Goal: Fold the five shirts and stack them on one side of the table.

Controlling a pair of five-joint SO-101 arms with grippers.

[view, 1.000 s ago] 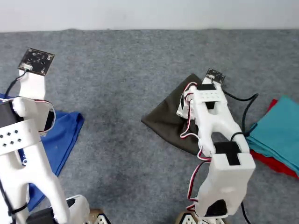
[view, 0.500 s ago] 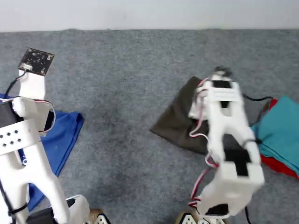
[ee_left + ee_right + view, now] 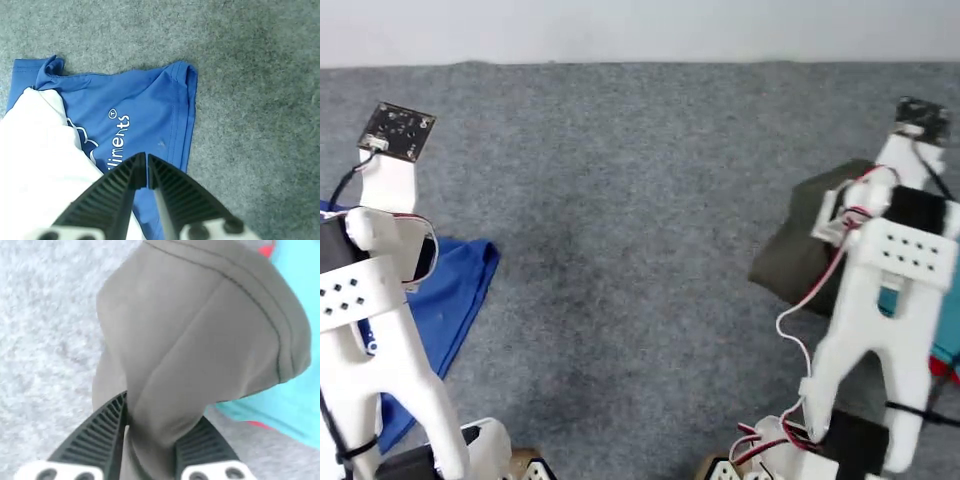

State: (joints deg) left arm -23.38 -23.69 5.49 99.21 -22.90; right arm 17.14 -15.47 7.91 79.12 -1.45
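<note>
A folded dark olive shirt (image 3: 200, 340) hangs bunched in my right gripper (image 3: 152, 435), which is shut on it, over a teal shirt (image 3: 295, 295) and a red shirt (image 3: 262, 250). From above, the olive shirt (image 3: 800, 250) lies at the right edge, partly under the right arm (image 3: 895, 270). A blue shirt (image 3: 145, 115) with white print lies under a white shirt (image 3: 35, 150) on the grey carpet. My left gripper (image 3: 147, 170) hovers above the blue shirt, shut with nothing in it. The blue shirt (image 3: 450, 290) sits at the table's left side beside the left arm (image 3: 370, 290).
Grey carpet (image 3: 620, 180) covers the table, with open room across the middle and back. A pale wall edge (image 3: 640, 30) runs along the far side. Red and white cables (image 3: 800, 340) hang beside the right arm.
My right arm has swung to the right, dragging the olive shirt from the table's middle over the teal and red shirts. The left arm has kept still.
</note>
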